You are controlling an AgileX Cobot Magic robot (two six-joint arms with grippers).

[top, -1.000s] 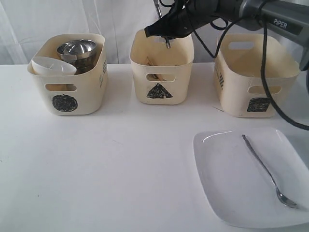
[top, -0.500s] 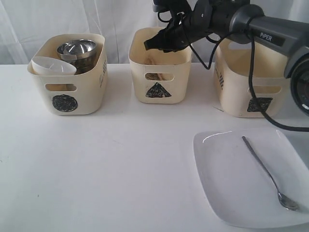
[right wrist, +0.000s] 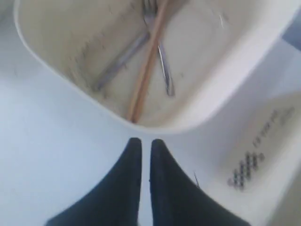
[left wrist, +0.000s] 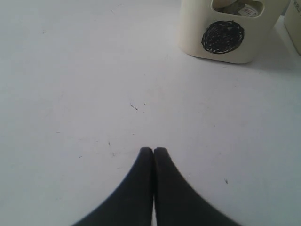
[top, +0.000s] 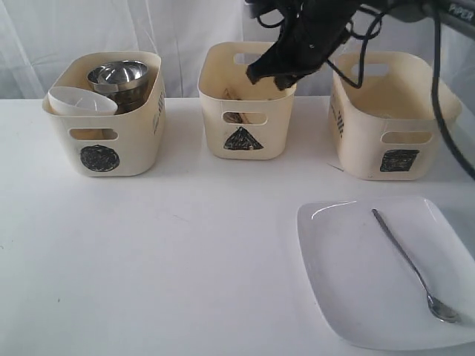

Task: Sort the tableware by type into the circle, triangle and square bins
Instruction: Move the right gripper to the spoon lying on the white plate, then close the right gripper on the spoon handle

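My right pincer [right wrist: 146, 141] hangs at 12 o'clock above the rim of the triangle bin [top: 215, 126], its fingers almost together with only a slit between them and nothing in it. My left pincer [left wrist: 153, 149] is pressed together and empty, well above the bare worktop [top: 185, 259] away from the circle bin [top: 133, 148].

At 10 o'clock the circle bin already holds the steel mugs and bowls [top: 119, 74] and the white bowl [top: 80, 100]. Inside the triangle bin I see a wooden chopstick [right wrist: 148, 61] lying across steel cutlery [right wrist: 164, 70]; I cannot tell if a second stick lies with it. The square bin [top: 364, 141] at 2 o'clock looks empty.

Left to do, I judge: the spoon [top: 412, 263] lies on the plate [top: 349, 297] at 4 o'clock. The spoon belongs with the cutlery, then the plate goes in the square bin
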